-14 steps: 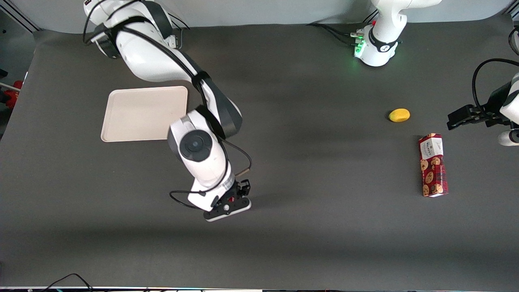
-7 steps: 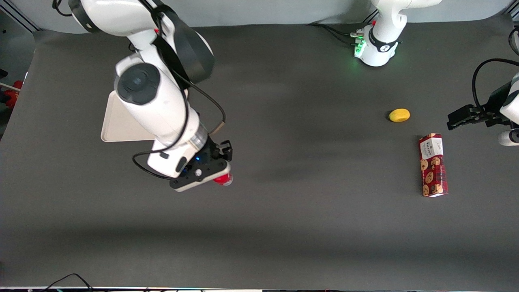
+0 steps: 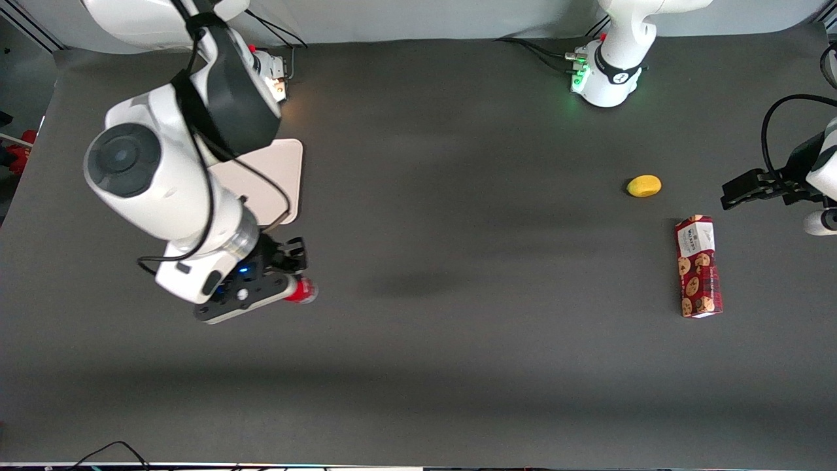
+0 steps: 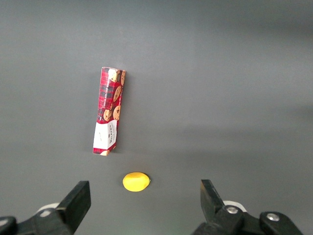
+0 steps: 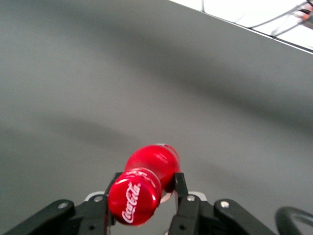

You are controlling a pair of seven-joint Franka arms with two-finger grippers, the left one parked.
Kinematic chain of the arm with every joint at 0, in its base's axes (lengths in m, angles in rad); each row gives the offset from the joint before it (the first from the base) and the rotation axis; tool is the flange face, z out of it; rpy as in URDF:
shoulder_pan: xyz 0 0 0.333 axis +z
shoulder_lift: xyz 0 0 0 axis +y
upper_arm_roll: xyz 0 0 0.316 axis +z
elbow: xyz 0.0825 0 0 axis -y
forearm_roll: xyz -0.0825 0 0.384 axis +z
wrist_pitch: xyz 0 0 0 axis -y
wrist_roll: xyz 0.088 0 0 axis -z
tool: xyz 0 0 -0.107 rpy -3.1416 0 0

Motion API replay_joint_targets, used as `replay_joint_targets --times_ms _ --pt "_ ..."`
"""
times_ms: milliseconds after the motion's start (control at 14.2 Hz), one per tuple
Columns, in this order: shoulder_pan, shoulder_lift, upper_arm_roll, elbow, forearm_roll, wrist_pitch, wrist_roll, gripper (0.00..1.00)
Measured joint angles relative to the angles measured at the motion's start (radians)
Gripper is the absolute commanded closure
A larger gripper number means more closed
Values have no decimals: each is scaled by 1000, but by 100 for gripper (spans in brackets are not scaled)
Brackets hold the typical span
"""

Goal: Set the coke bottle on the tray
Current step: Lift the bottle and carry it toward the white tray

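My right gripper [image 3: 292, 288] is shut on the coke bottle [image 3: 302, 290], a small red bottle with a red cap and silvery base, held clear above the dark table. In the right wrist view the bottle [image 5: 144, 183] sits between the two black fingers [image 5: 180, 188], its cap with white script toward the camera. The cream-white tray [image 3: 278, 176] lies farther from the front camera than the gripper, largely hidden under my arm; only one end with its rounded corners shows. The bottle is over the table, a little nearer the front camera than the tray's near rim.
A yellow lemon-like fruit [image 3: 644, 186] and a red cookie-print box [image 3: 698, 266] lie toward the parked arm's end of the table; both also show in the left wrist view, the fruit [image 4: 136, 181] and the box [image 4: 109, 110]. The working arm's bulky links hang over the tray.
The gripper has lifted the bottle off the table and carried it toward the working arm's end, closer to the tray. The arm now covers more of the tray.
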State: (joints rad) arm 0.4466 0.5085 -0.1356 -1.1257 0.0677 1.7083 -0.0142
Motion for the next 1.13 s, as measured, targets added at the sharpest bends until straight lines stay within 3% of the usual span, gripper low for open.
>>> replay_joint_targets --times_ms 212,635,1129 --pt "-37 -173 -47 -329 0 160 -129 100" --pt "-220 -463 -64 -815 -15 300 -369 100" --pt "-460 -594 -63 -1157 -21 471 -612 100"
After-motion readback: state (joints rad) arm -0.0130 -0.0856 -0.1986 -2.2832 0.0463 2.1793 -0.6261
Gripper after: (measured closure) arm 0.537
